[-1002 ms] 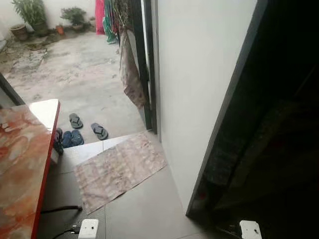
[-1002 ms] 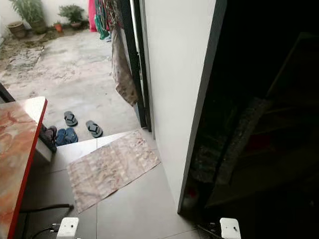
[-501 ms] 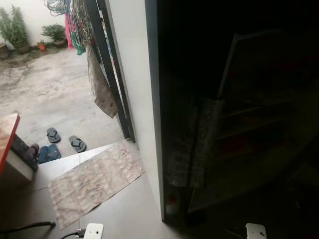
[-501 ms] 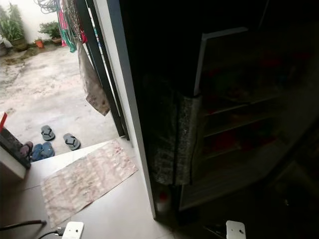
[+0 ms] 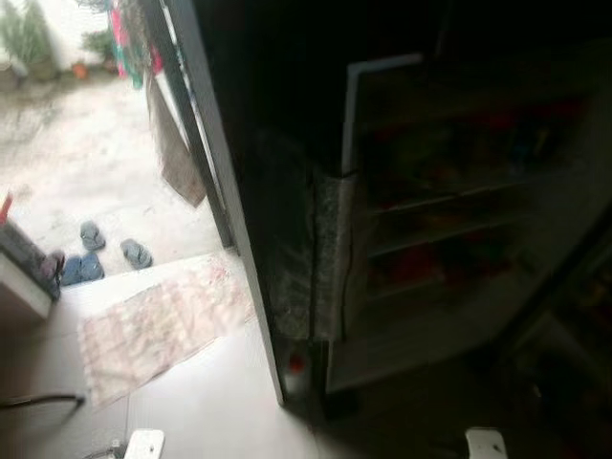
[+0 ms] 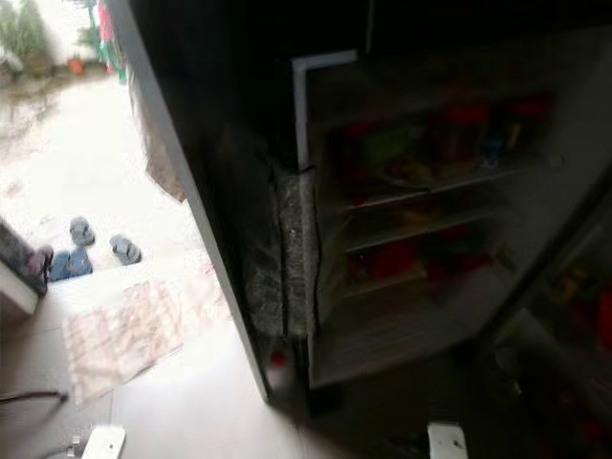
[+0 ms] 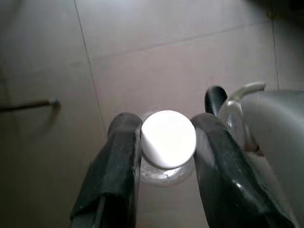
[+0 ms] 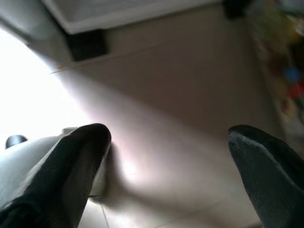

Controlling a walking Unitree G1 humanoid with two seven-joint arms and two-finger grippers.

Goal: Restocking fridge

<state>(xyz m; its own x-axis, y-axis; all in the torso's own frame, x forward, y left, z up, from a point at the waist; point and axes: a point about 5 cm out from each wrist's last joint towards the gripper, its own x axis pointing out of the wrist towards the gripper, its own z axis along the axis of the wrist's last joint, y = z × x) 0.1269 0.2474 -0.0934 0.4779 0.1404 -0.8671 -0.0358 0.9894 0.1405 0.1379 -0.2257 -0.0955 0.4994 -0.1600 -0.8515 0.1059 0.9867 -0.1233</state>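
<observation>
Compared with a second ago, the head camera has swung right: the red-topped table has slid almost out of the picture, the doormat (image 5: 163,325) and the sandals (image 5: 105,258) sit far over at the left edge, and the open fridge (image 6: 430,220) now faces the robot, blurred by the turn. Its lit interior shows shelves (image 6: 430,186) already carrying red, green and dark items too soft to name, and its open door (image 6: 574,325), at the right, holds more small colourful goods in its racks. A white wall edge (image 5: 229,239) stands between the fridge and the bright yard outside.

Down at floor level, the left gripper (image 7: 164,142) hangs over the tiled floor (image 7: 142,52) with its two black fingers (image 7: 118,156) pressed against either side of a clear jar (image 7: 167,156) topped with a white screw lid (image 7: 168,139); the jar is carried upright beside the robot's leg, well short of the fridge. The right gripper (image 8: 166,161) hangs with its fingers (image 8: 76,161) spread wide and nothing between them.

By my reading, the fetching part is done and the door is already open; what remains is closing the gap, lifting the jar to a shelf with room, releasing it, and later shutting the door.
</observation>
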